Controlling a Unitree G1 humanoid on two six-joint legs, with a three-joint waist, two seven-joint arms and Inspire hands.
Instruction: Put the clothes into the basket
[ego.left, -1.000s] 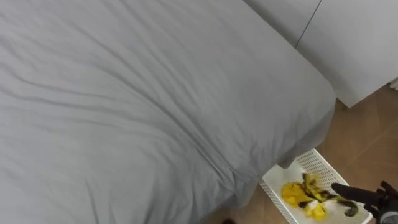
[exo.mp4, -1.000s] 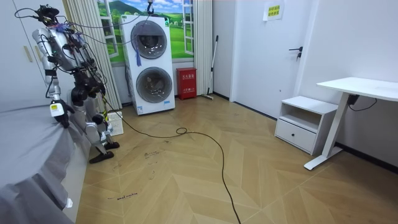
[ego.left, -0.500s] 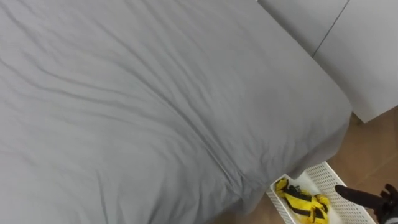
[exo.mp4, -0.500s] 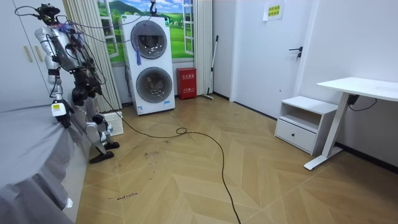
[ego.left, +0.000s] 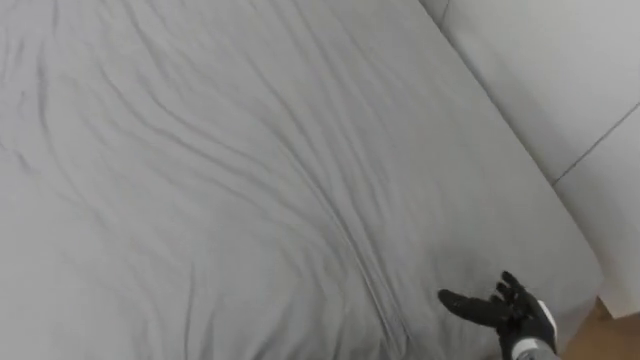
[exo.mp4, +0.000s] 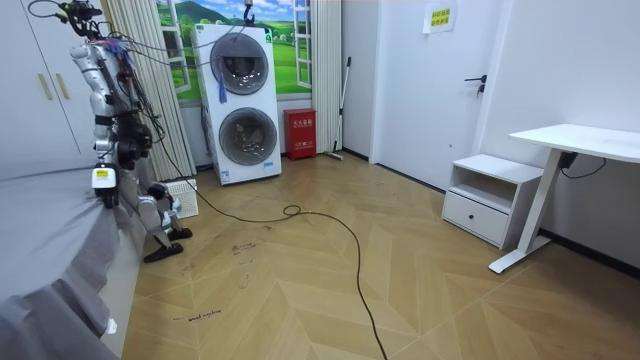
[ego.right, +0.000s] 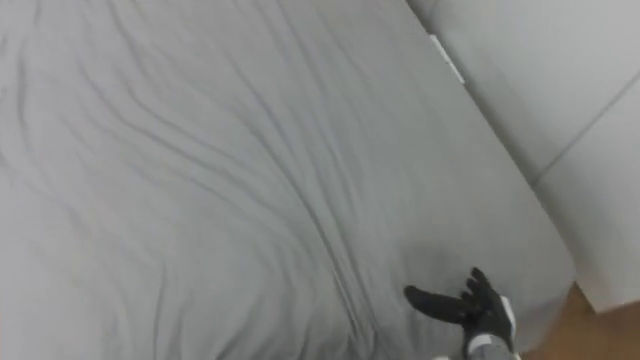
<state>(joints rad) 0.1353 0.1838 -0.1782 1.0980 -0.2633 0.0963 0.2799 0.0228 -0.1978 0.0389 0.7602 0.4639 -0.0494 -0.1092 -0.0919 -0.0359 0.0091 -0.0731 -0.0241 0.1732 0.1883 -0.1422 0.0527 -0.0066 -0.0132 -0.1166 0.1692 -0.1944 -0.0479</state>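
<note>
Fingers (ego.left: 462, 301) of the right hand (ego.left: 520, 318) are being held straight & spread apart, over the grey bed sheet (ego.left: 250, 180) nr its edge, at lower right.

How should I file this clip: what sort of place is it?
Probably a bedroom with a laundry corner, in a home or a mock-up of one: a grey bed, two stacked washing machines and a white desk.
</note>
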